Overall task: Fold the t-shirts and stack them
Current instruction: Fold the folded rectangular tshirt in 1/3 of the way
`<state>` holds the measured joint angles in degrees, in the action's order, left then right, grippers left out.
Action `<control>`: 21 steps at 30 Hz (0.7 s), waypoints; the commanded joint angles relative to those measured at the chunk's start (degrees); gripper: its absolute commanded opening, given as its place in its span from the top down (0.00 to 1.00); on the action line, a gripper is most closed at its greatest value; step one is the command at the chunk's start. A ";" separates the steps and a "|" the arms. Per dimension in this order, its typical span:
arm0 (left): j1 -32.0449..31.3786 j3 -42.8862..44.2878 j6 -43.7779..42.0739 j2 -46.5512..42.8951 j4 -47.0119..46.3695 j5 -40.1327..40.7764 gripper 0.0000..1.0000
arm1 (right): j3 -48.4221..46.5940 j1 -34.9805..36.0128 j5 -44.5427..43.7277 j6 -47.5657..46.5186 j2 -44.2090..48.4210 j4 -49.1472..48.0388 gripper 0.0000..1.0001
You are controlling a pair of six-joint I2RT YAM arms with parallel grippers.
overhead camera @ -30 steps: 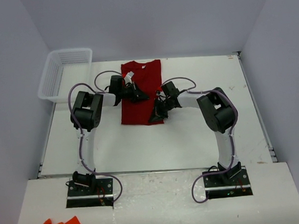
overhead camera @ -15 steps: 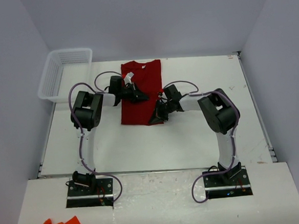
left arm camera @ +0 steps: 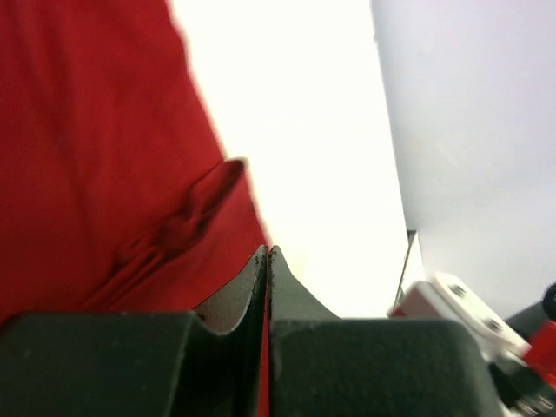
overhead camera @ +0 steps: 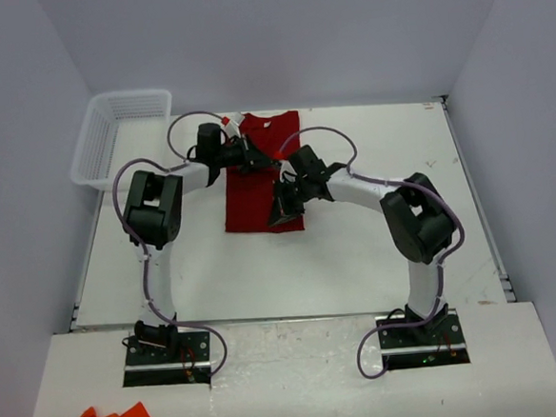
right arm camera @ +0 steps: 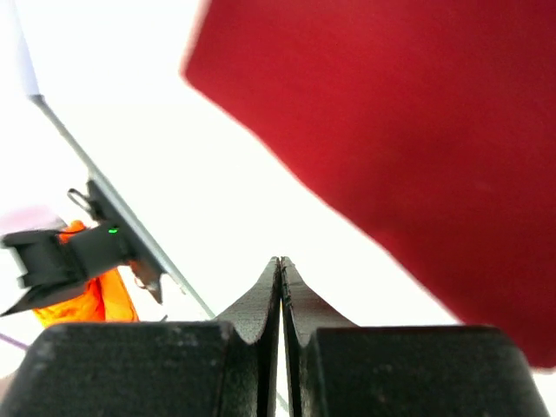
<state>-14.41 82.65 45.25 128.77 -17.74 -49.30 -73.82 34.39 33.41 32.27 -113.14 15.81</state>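
White arms (overhead camera: 154, 274) with black joints (overhead camera: 154, 206), purple cables (overhead camera: 325, 129), dark grey fingers (left arm camera: 300, 304).

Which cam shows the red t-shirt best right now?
Top external: the red t-shirt shows nearly whole, a long rectangle. Left wrist gives only one edge with a bunched fold; right wrist shows just a corner.

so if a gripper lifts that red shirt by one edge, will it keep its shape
Probably floppy: the shirt lies flat as thin cloth, with a soft bunched fold in the left wrist view. Likely light, so it should drape from one edge. Pushed, it would probably wrinkle rather than slide whole on the table.
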 commanded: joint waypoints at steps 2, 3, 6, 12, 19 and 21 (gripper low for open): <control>0.62 4.97 -1.92 -8.18 1.03 -0.80 1.00 | -6.60 -0.03 -2.12 -4.41 9.07 6.51 1.00; 0.62 5.32 -2.19 -9.92 3.91 -0.45 1.00 | -6.69 -0.11 -2.47 -4.24 11.43 7.73 1.00; 0.53 3.23 -4.12 -14.49 11.02 4.02 1.00 | -6.51 -0.11 -5.71 -4.32 13.73 11.33 1.00; -0.96 -5.30 -14.46 -25.74 30.70 24.74 1.00 | -13.88 -0.03 -28.54 -10.28 7.09 24.77 1.00; -4.48 -6.36 -19.85 -26.29 41.20 46.82 1.00 | -21.89 -1.43 -39.22 -12.06 -2.86 27.87 1.00; -4.48 -6.63 -20.73 -24.80 40.76 47.63 1.00 | -20.93 -1.43 -35.97 -11.10 -3.14 25.60 1.00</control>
<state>-18.92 76.73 28.84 102.89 18.44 -10.22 -93.36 33.23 -0.62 21.80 -116.46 40.07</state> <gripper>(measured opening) 0.002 0.003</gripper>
